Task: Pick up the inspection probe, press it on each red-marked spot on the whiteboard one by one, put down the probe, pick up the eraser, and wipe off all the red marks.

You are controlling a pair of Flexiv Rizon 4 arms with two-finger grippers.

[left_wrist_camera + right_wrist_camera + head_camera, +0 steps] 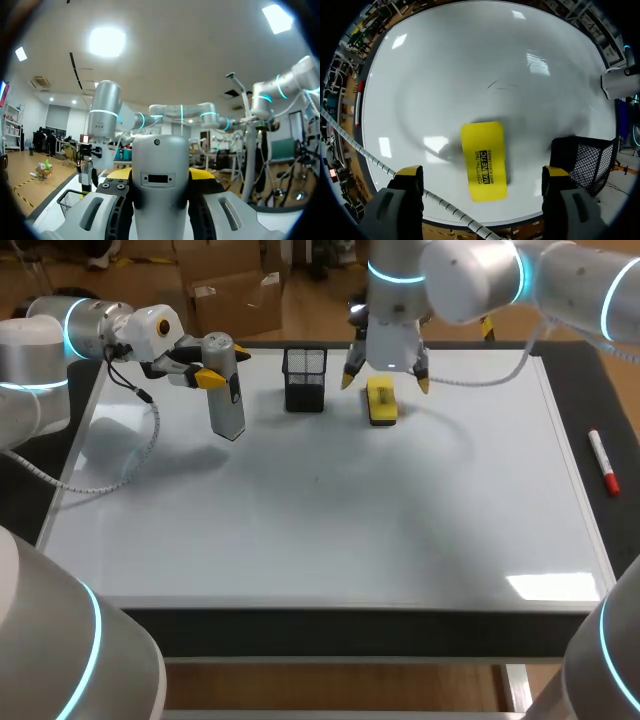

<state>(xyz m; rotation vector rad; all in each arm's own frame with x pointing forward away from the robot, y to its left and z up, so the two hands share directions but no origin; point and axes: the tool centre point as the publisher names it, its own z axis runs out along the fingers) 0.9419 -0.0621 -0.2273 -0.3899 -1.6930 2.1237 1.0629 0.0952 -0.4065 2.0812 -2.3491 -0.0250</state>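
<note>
The grey inspection probe (225, 390) hangs upright over the whiteboard's (330, 510) back left part, with my left gripper (215, 370) shut on its upper half. In the left wrist view the probe (160, 185) fills the gap between the fingers. The yellow eraser (381, 402) lies flat on the board at the back middle. My right gripper (385, 380) stands open right above it. Seen from the right wrist, the eraser (483, 160) lies between the wide-apart fingers (405, 175), touching neither. I see no red marks on the whiteboard (470, 65), only a faint dark scribble (500, 85).
A black mesh basket (304, 378) stands on the board between the probe and the eraser, close beside the right gripper (481, 172). A red marker (603, 462) lies on the dark mat past the board's right edge.
</note>
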